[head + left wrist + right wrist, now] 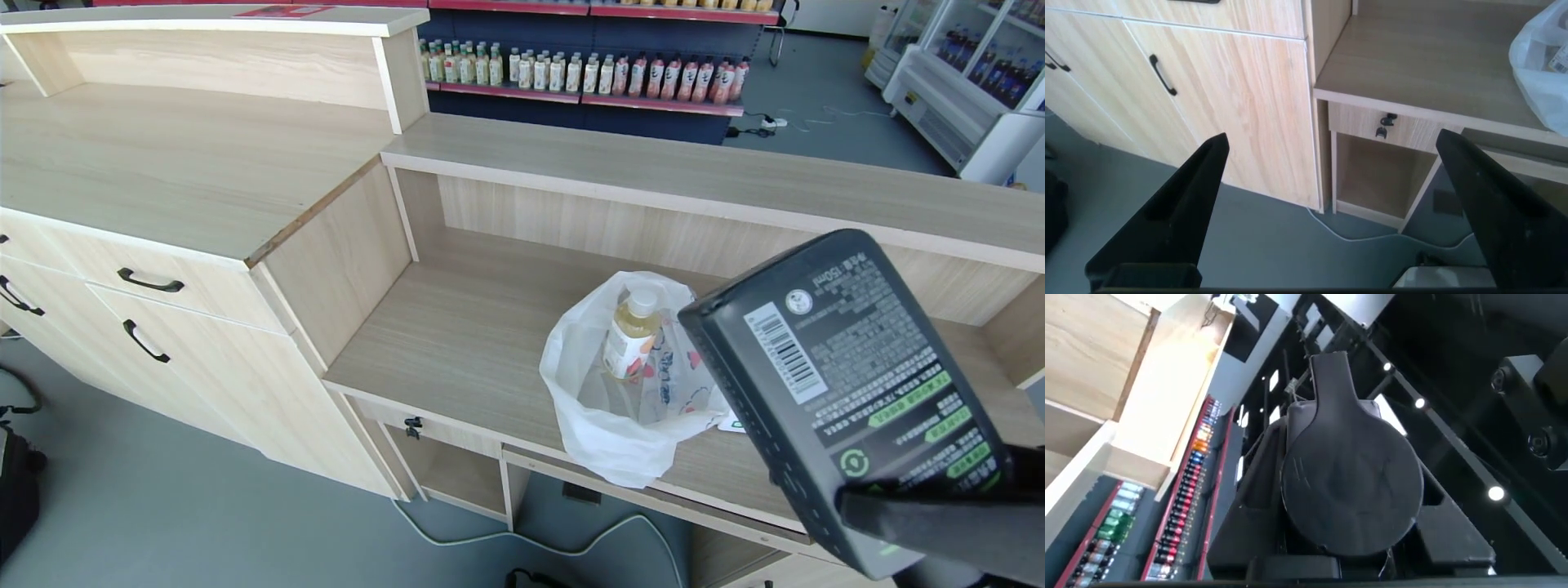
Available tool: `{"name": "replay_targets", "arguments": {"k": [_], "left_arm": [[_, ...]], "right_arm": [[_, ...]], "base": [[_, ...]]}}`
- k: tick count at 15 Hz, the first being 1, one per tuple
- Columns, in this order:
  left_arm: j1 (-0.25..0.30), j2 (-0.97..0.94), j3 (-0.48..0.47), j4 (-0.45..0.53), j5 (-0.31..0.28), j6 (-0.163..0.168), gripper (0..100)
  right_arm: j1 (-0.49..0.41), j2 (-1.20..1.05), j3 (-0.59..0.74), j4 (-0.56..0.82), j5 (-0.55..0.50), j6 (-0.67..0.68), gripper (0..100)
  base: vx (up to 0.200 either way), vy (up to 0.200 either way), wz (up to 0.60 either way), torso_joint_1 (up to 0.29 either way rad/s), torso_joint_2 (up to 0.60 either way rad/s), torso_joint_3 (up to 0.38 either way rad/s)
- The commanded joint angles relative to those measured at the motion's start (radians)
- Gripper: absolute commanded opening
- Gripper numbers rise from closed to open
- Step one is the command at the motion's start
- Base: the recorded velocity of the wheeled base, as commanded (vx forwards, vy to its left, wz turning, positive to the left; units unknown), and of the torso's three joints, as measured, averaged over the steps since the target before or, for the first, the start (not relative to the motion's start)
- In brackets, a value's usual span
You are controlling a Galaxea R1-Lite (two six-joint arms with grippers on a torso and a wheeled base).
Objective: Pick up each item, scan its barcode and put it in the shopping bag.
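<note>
A dark flat container (849,384) with a white barcode label (784,351) is held up close in the head view, label side facing me. My right gripper (878,510) is shut on its lower end; in the right wrist view the same container (1351,478) rises from between the fingers. The white plastic shopping bag (604,425) stands open on the lower counter shelf, with a pale drink bottle (630,335) upright inside. My left gripper (1333,137) is open and holds nothing, well above counter level, with the bag (1543,57) off to one side.
The wooden checkout counter (196,163) has drawers with black handles (149,282) on the left. A key hangs in a small drawer lock (414,425). A cable (522,543) runs on the floor beneath. Store shelves of bottles (584,73) stand behind.
</note>
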Motion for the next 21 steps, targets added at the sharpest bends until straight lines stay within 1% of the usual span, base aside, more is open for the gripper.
{"name": "replay_targets", "arguments": {"k": [1, 4, 6, 7, 8, 9, 21], "left_arm": [[0.000, 0.000, 0.000, 0.000, 0.000, 0.000, 100], [0.000, 0.000, 0.000, 0.000, 0.000, 0.000, 100], [0.000, 0.000, 0.000, 0.000, 0.000, 0.000, 100], [0.000, 0.000, 0.000, 0.000, 0.000, 0.000, 100], [0.000, 0.000, 0.000, 0.000, 0.000, 0.000, 100], [0.000, 0.000, 0.000, 0.000, 0.000, 0.000, 100], [0.000, 0.000, 0.000, 0.000, 0.000, 0.000, 100]], "right_arm": [[0.000, -0.027, 0.005, 0.020, 0.005, -0.004, 0], [-0.010, -0.039, 0.003, 0.030, 0.019, 0.001, 0], [-0.046, -0.056, 0.005, 0.041, 0.024, 0.004, 0], [-0.050, -0.068, 0.008, 0.073, 0.063, -0.004, 0], [-0.051, -0.073, 0.008, 0.095, 0.082, -0.008, 0], [-0.066, -0.087, 0.006, 0.147, 0.099, -0.030, 0], [-0.073, -0.100, 0.006, 0.150, 0.106, -0.031, 0]], "base": [[0.000, 0.000, 0.00, 0.000, 0.00, 0.000], [0.000, 0.000, 0.00, 0.000, 0.00, 0.000], [0.000, 0.000, 0.00, 0.000, 0.00, 0.000], [0.000, 0.000, 0.00, 0.000, 0.00, 0.000], [0.000, 0.000, 0.00, 0.000, 0.00, 0.000], [0.000, 0.000, 0.00, 0.000, 0.00, 0.000], [0.000, 0.000, 0.00, 0.000, 0.00, 0.000]]}}
